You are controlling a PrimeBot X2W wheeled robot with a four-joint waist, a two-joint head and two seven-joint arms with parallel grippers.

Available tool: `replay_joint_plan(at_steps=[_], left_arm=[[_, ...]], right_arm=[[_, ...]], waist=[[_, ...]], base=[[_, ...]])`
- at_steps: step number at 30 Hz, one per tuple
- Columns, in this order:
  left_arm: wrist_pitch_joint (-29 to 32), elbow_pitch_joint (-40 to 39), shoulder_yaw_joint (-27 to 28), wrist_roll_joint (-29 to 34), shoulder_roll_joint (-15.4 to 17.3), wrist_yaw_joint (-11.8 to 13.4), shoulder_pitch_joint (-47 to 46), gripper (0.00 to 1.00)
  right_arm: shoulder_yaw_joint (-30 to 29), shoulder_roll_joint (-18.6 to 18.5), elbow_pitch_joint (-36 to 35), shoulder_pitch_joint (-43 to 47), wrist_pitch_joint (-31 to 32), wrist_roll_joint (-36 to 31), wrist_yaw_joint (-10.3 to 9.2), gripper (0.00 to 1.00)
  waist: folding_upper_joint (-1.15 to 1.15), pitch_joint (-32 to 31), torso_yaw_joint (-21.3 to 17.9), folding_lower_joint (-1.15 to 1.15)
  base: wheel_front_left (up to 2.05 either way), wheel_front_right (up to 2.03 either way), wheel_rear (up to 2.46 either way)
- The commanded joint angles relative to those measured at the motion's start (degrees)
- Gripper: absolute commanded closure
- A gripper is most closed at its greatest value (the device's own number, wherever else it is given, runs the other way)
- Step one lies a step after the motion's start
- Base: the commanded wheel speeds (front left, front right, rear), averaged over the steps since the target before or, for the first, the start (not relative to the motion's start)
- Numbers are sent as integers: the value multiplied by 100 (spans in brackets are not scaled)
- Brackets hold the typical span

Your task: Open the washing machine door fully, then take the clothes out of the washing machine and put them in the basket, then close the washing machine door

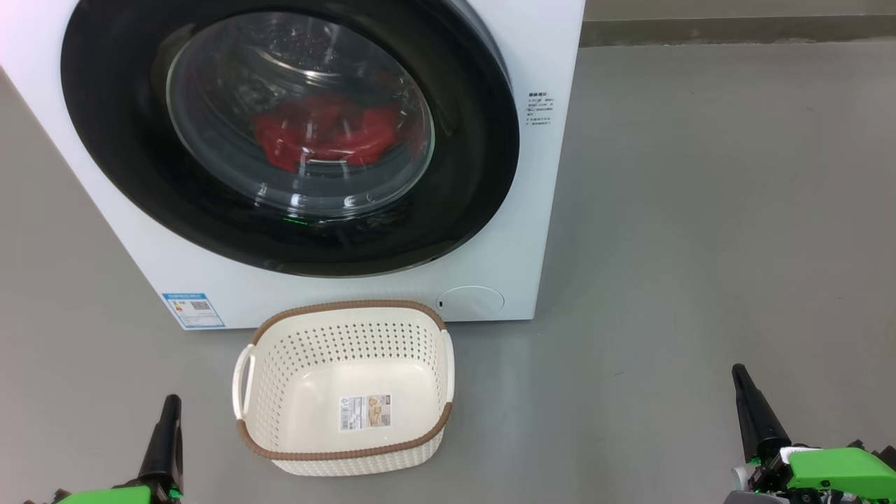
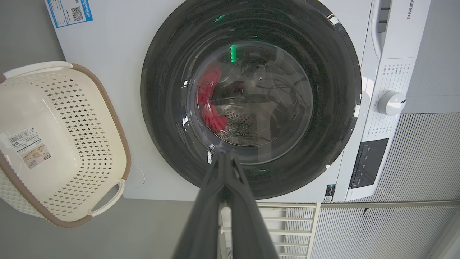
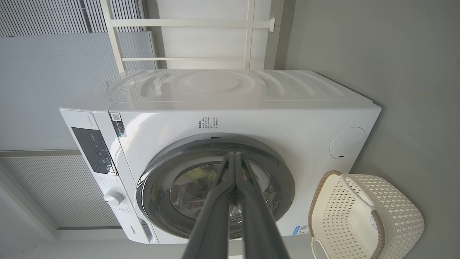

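Closed jaws flank basket (image 1: 348, 305); door (image 1: 294, 84) well beyond.

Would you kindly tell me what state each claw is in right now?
Left claw: closed, holding nothing.
Right claw: closed, holding nothing.

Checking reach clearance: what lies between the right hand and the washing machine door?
Head view: only bare floor between the right hand and the washing machine door.
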Motion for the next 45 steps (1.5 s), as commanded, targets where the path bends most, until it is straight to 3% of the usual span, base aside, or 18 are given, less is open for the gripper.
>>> replay_joint_plan(at_steps=[1,45], left_arm=[[16,-112,184,20,89,-61,-225,100],[16,-112,184,20,89,-61,-225,100]], right_arm=[[134,-22,-142,-264,42,-64,53,100],[134,-22,-142,-264,42,-64,53,100]], waist=[[0,0,0,0],[0,0,0,0]], base=[[0,0,0],[0,0,0]])
